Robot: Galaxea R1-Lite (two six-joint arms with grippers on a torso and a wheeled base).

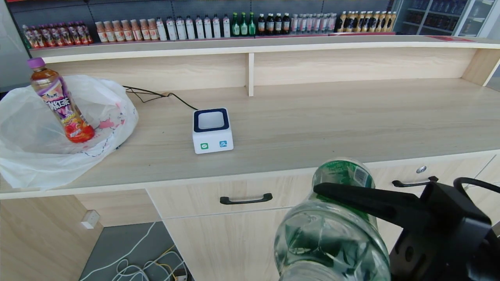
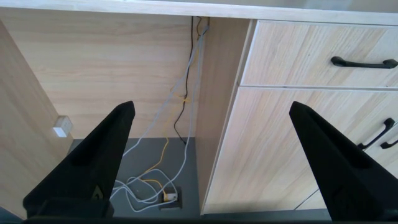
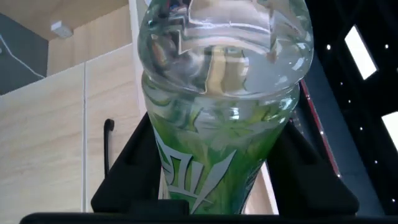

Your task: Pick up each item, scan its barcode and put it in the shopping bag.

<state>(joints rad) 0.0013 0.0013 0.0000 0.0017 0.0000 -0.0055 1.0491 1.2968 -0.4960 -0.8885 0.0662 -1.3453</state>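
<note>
Clear plastic bottle with a green label (image 1: 332, 230): held in the air by the right gripper (image 1: 336, 195), off the pale wood counter (image 1: 332, 117) and in front of its front edge, before the drawer fronts. It is well right of, and nearer than, the scanner. Its neck end is turned towards the head camera, and a barcode patch shows on the label at the far end. In the right wrist view the black fingers (image 3: 127, 177) clamp both sides of the bottle (image 3: 217, 112) at the label.

Left gripper (image 2: 211, 174): fingers spread wide, nothing between them. It is above the counter's height, and faces the open recess and cabinet front.

Scanner, a small white cube with a dark-blue-rimmed window on top (image 1: 213, 130): sits on the counter left of centre, with a black cable (image 1: 156, 94) trailing behind it.

Translucent white plastic shopping bag (image 1: 39, 152): slumped open at the counter's left end. A purple-capped tea bottle with an orange and purple label (image 1: 62, 103) stands tilted inside it.

Black drawer handle (image 1: 246, 200) is below the scanner. Loose white and yellow cables (image 1: 148, 265) lie on the floor. A row of drink bottles (image 1: 234, 25) lines the shelf behind.
</note>
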